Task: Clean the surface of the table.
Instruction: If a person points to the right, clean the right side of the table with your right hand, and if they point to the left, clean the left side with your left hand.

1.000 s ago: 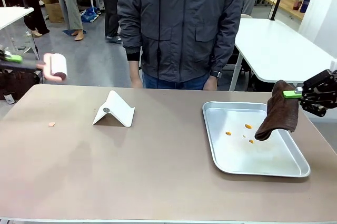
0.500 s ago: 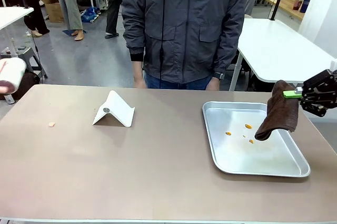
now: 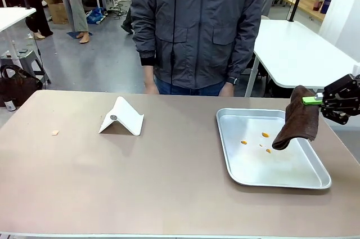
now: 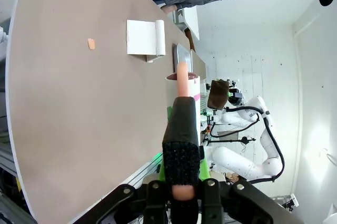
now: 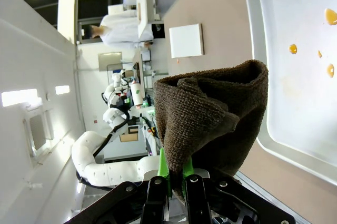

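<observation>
Apparently little is done: right gripper point(image 3: 315, 100) clamps a cloth point(image 3: 298, 122), left gripper point(image 4: 181, 166) grips a roller point(image 4: 182, 84), a crumb point(image 3: 54, 132) lies left on the table point(image 3: 169, 183).

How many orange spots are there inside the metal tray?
4 orange spots in the shallow silver metal tray: one farthest back, one left of it, two small ones by the hanging dark brown towel, which may hide more.
</observation>
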You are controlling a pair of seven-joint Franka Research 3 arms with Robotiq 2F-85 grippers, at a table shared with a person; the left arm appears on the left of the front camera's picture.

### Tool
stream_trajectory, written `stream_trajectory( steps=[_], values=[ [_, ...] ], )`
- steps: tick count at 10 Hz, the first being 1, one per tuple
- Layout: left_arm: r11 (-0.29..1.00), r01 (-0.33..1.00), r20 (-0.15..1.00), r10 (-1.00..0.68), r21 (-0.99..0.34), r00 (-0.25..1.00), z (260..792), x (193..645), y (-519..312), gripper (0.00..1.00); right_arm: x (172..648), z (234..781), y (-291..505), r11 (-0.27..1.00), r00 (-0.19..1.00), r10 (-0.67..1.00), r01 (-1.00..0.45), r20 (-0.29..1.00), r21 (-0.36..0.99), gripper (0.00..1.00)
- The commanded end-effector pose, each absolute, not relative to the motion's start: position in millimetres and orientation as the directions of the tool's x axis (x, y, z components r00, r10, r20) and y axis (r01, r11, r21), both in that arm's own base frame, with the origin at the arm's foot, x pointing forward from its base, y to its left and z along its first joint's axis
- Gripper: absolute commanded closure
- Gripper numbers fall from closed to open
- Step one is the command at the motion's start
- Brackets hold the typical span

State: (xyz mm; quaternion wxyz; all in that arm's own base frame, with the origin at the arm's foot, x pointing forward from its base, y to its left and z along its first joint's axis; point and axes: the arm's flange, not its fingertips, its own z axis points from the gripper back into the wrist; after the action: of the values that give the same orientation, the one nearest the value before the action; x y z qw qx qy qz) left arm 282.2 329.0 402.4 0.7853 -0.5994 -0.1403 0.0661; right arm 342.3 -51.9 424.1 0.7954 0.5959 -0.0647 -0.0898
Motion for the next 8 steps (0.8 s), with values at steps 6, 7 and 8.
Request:
stream_trajectory(
  steps=[6, 7, 8],
  values=[
    [0.318, 0.039, 0.122, 0.245, -0.947, 0.962, 397, 293, 320, 0.78, 341, 430, -49, 0.254, 0.974, -0.225, 0.076, -0.017, 0.964, 1.0],
    [0.38, 0.026, 0.135, 0.263, -0.925, 0.955, 386, 310, 315, 0.78, 341, 430, -49, 0.254, 0.974, -0.225, 0.076, -0.017, 0.964, 1.0],
    [0.405, -0.003, 0.11, 0.256, -0.914, 0.96, 375, 327, 309, 0.78, 341, 430, -49, 0.254, 0.974, -0.225, 0.076, -0.017, 0.964, 1.0]
  ],
)
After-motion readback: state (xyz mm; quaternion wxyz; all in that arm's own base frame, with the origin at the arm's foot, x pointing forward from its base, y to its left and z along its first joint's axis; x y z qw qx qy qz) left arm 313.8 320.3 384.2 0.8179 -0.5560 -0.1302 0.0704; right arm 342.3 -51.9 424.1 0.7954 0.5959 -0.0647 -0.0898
